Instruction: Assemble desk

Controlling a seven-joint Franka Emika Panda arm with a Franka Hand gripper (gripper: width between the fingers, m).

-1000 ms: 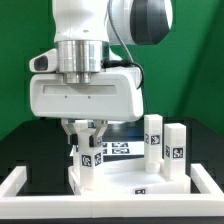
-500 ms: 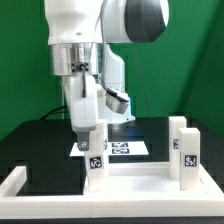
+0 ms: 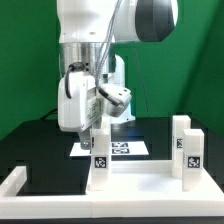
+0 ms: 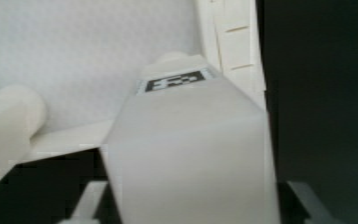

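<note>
- The gripper (image 3: 97,128) is clamped on a white desk leg (image 3: 98,155), held upright.
- The leg's foot meets the desk slab (image 3: 135,180) at its nine o'clock corner.
- Two more legs (image 3: 186,150) stand at three o'clock.
- The marker board (image 3: 125,148) lies at twelve o'clock behind.

We see the arm (image 3: 95,40) reaching straight down, wrist rotated sideways, gripper (image 3: 98,128) jaws partly closed, clamping something.

Table (image 3: 40,150): black top, white frame (image 3: 25,182).
On it: desk slab (image 3: 140,183); marker board (image 3: 125,148) just behind the slab.
</note>
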